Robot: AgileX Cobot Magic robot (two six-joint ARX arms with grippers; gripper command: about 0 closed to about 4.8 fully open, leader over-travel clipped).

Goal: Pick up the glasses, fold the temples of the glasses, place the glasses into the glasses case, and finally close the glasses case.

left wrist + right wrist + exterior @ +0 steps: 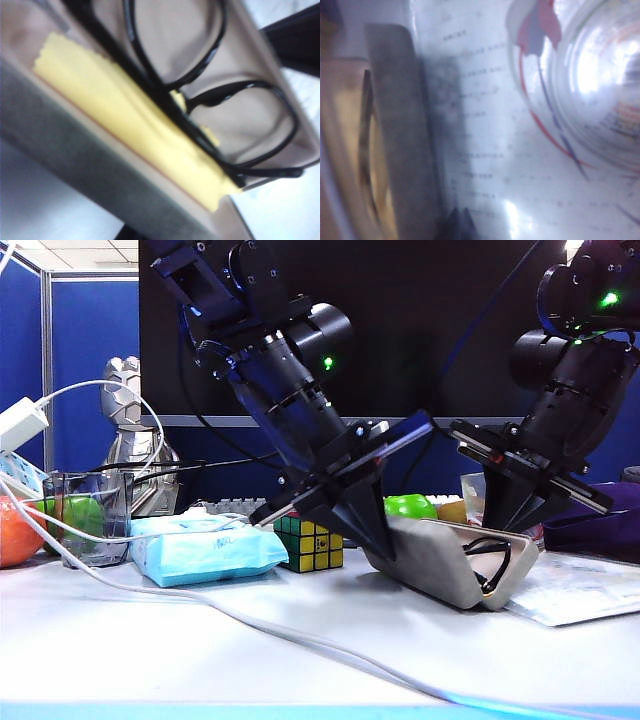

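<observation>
Both shut grippers crowd the glasses case (440, 565): the left gripper (385, 545) at its left end, the right gripper (505, 525) above its right end. Rubik's cube (310, 543) and tissue pack (205, 550) block the left; the table's (300, 670) front edge lies open except for a white cable (200, 605).

glasses case (440, 562): grey felt-like shell, matt and slightly rough; pale smooth lining inside
glasses (210, 95): thin black frame, glossy like plastic; clear lenses
cloth (125, 120): yellow, soft and matt, with a zigzag-cut edge
left pincer (385, 540): black, hard, matt, like plastic
right pincer (505, 520): black, hard, matt
tissue pack (205, 550): light blue glossy plastic wrap, crinkled
cube (310, 542): glossy coloured plastic tiles
surface (200, 650): white, smooth, faint sheen
cable (150, 595): white, smooth
</observation>
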